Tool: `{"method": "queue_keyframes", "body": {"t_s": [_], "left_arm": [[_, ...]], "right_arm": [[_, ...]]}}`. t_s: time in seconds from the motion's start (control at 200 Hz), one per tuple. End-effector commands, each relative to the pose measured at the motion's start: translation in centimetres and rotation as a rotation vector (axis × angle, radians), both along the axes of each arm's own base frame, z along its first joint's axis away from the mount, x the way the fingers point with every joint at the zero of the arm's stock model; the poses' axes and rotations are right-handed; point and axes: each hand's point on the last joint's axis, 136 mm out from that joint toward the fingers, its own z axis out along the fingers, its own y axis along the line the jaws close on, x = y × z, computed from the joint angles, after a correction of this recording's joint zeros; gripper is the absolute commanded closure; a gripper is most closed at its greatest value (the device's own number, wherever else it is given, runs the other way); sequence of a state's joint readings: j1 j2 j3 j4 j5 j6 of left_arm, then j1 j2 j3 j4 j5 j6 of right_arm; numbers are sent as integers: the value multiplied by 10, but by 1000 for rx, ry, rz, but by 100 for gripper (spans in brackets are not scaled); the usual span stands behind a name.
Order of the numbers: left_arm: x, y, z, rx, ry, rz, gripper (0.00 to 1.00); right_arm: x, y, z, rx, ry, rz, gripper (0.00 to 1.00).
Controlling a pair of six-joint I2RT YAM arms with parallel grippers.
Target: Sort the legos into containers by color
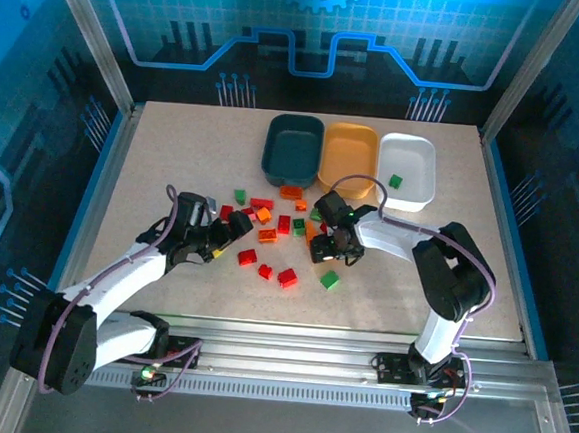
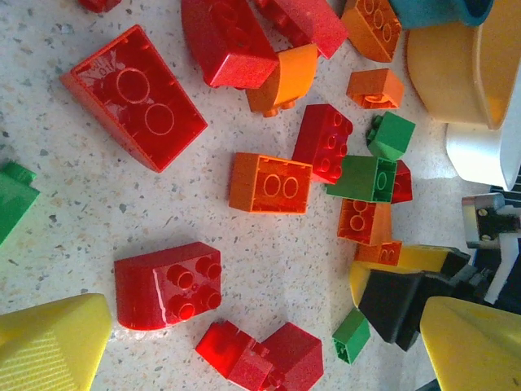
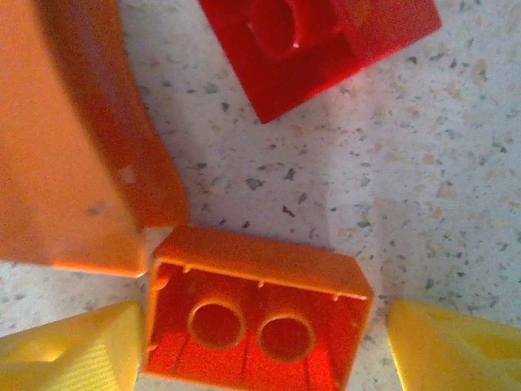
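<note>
- The step in hand was judged to be a pickup. The right gripper was held low among the scattered legos.
- Its fingers were spread, one at each short end of an orange brick that lay hollow side up on the table.
- One finger appeared to touch the brick's edge, and a sliver of table showed between the brick and the other finger. No grip was judged to have been made.
- Just ahead of those fingers, a larger orange piece met the brick's corner. A red brick lay further ahead, apart.
- The left gripper was spread wide with nothing held. A studded red brick lay beneath it, nearer one finger.
- The orange tray was noted beyond the right gripper, between the teal tray and the white tray. One green brick was seen in the white tray.
- For the next move, the jaws would need to be closed squarely on the brick, then it would need to be lifted clear and carried forward to the orange tray.
- It was judged that the neighbouring orange piece could be dragged along.
- Most legos lay unsorted, so the task was judged to be at an early stage.
</note>
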State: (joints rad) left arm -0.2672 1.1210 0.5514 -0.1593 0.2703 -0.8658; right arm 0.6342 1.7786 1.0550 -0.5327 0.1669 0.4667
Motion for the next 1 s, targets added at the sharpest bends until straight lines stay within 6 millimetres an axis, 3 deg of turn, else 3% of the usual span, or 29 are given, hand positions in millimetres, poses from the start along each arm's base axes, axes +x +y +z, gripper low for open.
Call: {"method": "queue_keyframes", "body": {"t_s": [0.0,0.14,0.28,0.42,0.54,0.62,0.79,0.996], "left_arm": [[-7,-1,1,-23,5,-10,1],[-8,0,3,-19,-2,-9,1],[-6,-4,10,-3,-18,-33,1],[-11,-19,19,144,-52,-156,1],[-18,-44,21,250,-74,-300,1],[-26,-64,18,338,-72,-425,1],[-47,-99,9,635,-71,-696,3],[-57,-119,-1,708,-65,-858,8]], "right_arm": [[11,3,4,-2,-40,-21,38],[9,-5,9,-22,-64,-20,57],[11,-21,29,-76,-115,-6,58],[27,-38,66,-68,-183,-31,58],[70,-40,103,-43,-270,-54,57],[111,-41,112,-34,-302,-77,57],[187,-44,94,-35,-264,-115,57],[235,-40,79,26,-223,-142,51]]}}
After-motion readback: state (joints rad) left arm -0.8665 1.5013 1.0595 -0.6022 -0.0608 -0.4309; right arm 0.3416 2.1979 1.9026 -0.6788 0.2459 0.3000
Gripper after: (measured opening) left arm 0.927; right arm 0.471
